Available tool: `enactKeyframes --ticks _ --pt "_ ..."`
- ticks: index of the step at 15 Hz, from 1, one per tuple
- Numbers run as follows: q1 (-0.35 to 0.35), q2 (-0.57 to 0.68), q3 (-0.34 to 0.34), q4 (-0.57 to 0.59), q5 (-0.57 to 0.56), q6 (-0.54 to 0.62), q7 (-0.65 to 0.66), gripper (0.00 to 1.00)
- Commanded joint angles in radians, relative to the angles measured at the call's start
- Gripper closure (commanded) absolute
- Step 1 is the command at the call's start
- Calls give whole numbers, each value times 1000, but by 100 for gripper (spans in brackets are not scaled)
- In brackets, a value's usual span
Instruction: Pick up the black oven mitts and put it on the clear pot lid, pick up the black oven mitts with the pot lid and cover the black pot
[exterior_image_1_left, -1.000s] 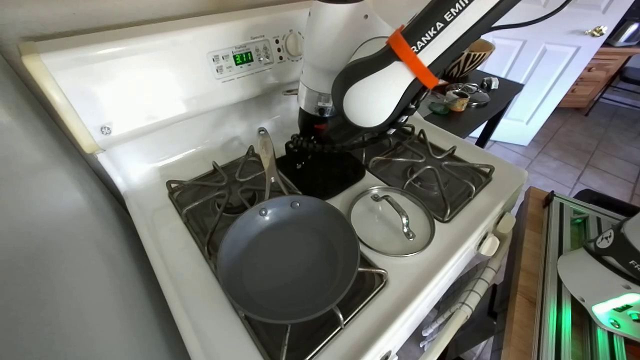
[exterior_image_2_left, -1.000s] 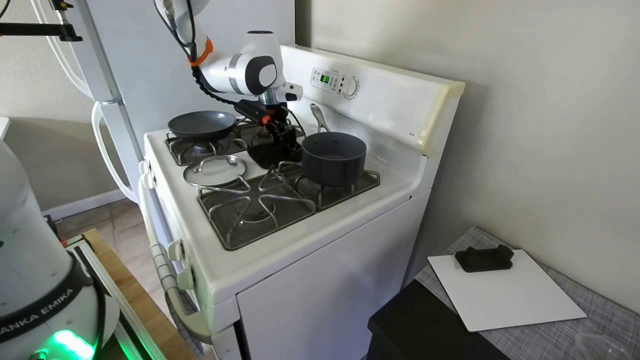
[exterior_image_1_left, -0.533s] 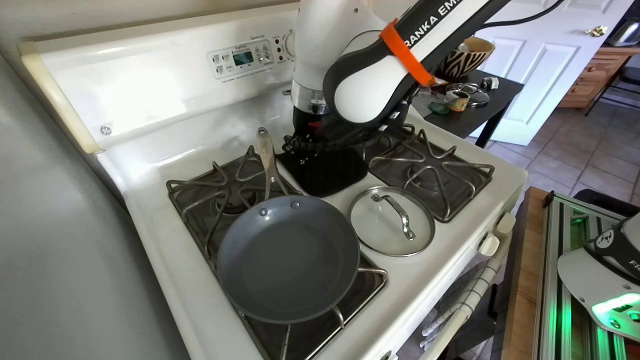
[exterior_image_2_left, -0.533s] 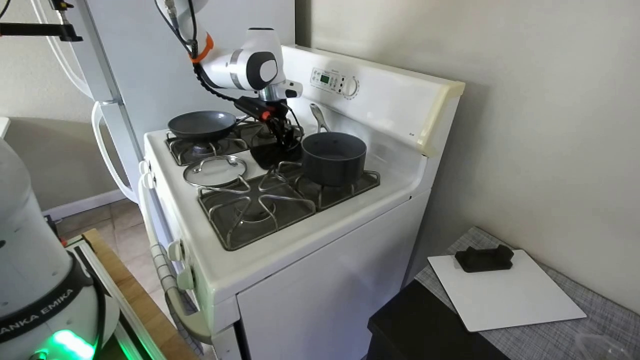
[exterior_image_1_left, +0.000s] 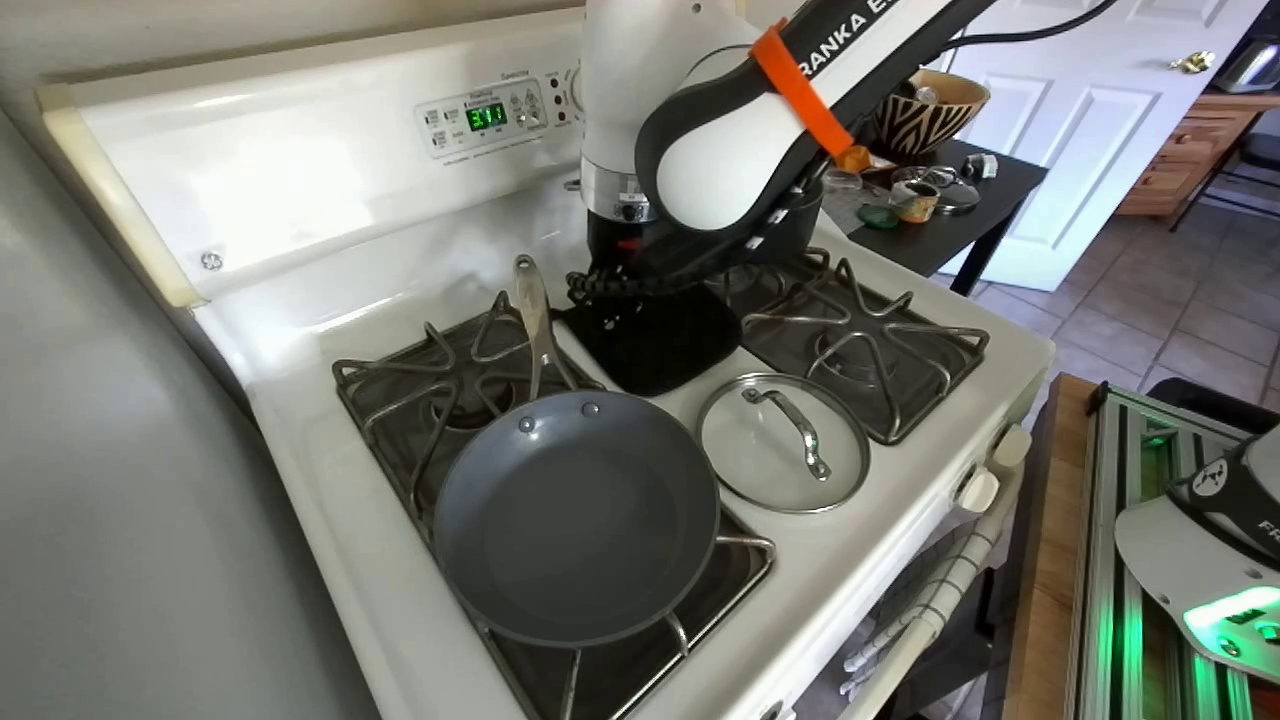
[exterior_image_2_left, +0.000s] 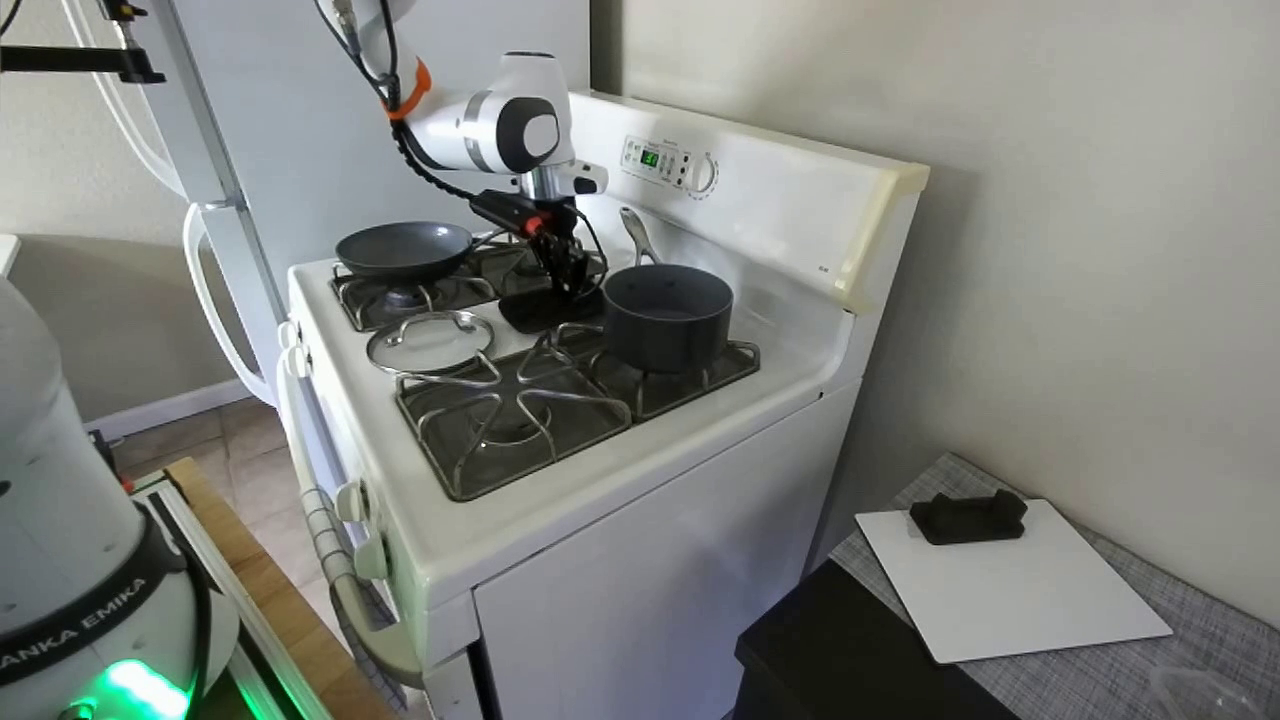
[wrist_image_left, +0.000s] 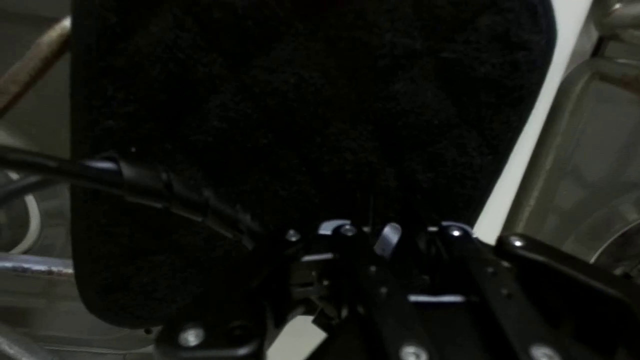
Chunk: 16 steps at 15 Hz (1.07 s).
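The black oven mitts (exterior_image_1_left: 675, 345), a flat black pad, lie along the middle of the stove between the grates. They also show in an exterior view (exterior_image_2_left: 535, 312) and fill most of the wrist view (wrist_image_left: 300, 115). My gripper (exterior_image_2_left: 572, 282) points down at their back part and seems shut on them; its dark fingertips (wrist_image_left: 395, 232) blend into the black cloth. The clear pot lid (exterior_image_1_left: 735, 450) lies handle up in front of the mitts, also in an exterior view (exterior_image_2_left: 425, 345). The black pot (exterior_image_2_left: 665, 325) stands on the back grate; the arm partly hides it in an exterior view (exterior_image_1_left: 795, 225).
A wide grey frying pan (exterior_image_1_left: 580, 520) sits on the front grate beside the lid, its handle pointing back. Raised metal grates (exterior_image_2_left: 515, 410) flank the stove's middle. The control panel (exterior_image_2_left: 750, 190) rises behind. A white board (exterior_image_2_left: 1010, 590) lies on a side table.
My gripper is now less open. The mitts' front part has swung a little toward the pot-side grate and now looks flatter. Lid, pot and pan have not moved.
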Motion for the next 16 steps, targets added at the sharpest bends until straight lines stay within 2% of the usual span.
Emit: enactKeyframes --ticks 1,7,12,15,16 --pt "8 -10 -15 -15 -20 -12 5 50" --pt "22 -25 -42 -39 -68 -15 30 1" --pt "47 -16 -74 -54 -150 -17 77 0" --pt "51 -13 -71 -57 -160 -18 92 0" --pt "51 -12 -70 -57 -160 -16 93 16"
